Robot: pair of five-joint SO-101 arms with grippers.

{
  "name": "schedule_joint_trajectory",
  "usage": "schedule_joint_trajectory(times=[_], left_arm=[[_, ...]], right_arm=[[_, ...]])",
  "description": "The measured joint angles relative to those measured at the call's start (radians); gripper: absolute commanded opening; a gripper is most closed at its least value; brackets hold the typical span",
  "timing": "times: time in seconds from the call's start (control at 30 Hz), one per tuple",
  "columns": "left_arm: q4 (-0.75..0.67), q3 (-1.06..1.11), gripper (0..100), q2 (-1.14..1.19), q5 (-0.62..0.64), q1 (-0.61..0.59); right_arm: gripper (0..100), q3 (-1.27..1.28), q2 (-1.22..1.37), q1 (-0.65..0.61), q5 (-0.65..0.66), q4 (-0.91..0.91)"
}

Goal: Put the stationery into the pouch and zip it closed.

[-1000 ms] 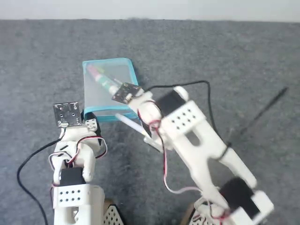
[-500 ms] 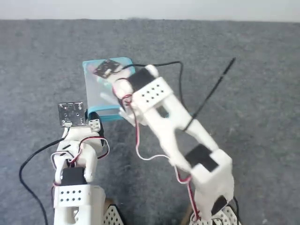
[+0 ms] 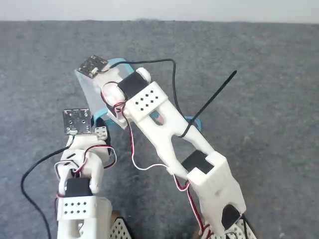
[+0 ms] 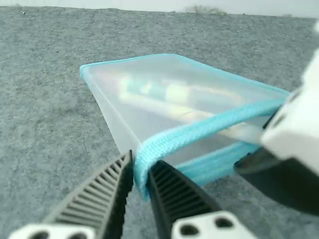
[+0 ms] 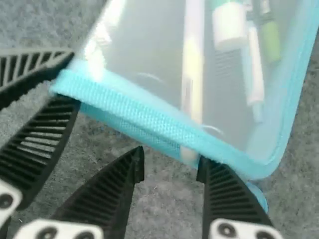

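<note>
The pouch (image 4: pixel 164 104) is translucent with a teal zipper edge (image 5: pixel 134 117) and holds several pens, among them a green one (image 5: pixel 269 35). My left gripper (image 4: pixel 139 164) is shut on the zipper edge at one corner of the pouch's mouth. A white pen (image 5: pixel 192 74) lies inside, its end poking out at the mouth. My right gripper (image 5: pixel 170 159) is open at the mouth, one finger on each side of that end. In the high view the right arm (image 3: pixel 149 104) lies across the pouch (image 3: pixel 87 87) and hides most of it. The left gripper (image 3: pixel 101 128) is at the pouch's near edge.
Grey carpet (image 3: pixel 259 59) covers the table on all sides of the pouch. A stiff black cable (image 3: pixel 214 102) sticks out from the right arm. The left gripper's black fingers (image 5: pixel 30 99) sit just beside my right gripper.
The right arm swung left and forward over the pouch. The white pen that lay outside the mouth has slid inside. The left arm has held its place.
</note>
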Motion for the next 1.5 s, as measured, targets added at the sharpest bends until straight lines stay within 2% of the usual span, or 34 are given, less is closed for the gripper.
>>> schedule_joint_trajectory(times=[0.23, 0.33, 0.47, 0.63, 0.9, 1.0, 1.27, 1.4, 1.5], left_arm=[[0.0, 0.0, 1, 0.0, 0.0, -0.005], [0.0, 0.0, 1, 0.0, 0.0, -0.005], [0.0, 0.0, 1, 0.0, 0.0, -0.005], [0.0, 0.0, 1, 0.002, 0.0, -0.005], [0.0, 0.0, 1, 0.002, 0.0, -0.005], [0.0, 0.0, 1, 0.002, 0.0, -0.005], [0.0, 0.0, 1, 0.002, 0.0, -0.005], [0.0, 0.0, 1, 0.002, 0.0, -0.005], [0.0, 0.0, 1, 0.002, 0.0, -0.005]], right_arm=[[18.8, -0.052, -0.121, 0.183, 0.005, 0.069], [18.7, 0.026, -0.224, 0.23, 0.041, 0.069], [18.7, 0.222, -0.377, 0.232, 0.075, 0.054], [18.7, 0.629, -0.651, 0.23, 0.084, -0.183], [19.0, 1.527, -1.074, 0.23, 0.086, -0.861], [19.1, 1.703, -1.096, 0.23, 0.086, -1.013], [19.7, 1.703, -0.971, 0.152, 0.086, -1.025], [25.5, 1.633, -0.859, 0.149, 0.086, -1.026], [26.2, 1.568, -0.775, 0.15, 0.086, -1.026]])
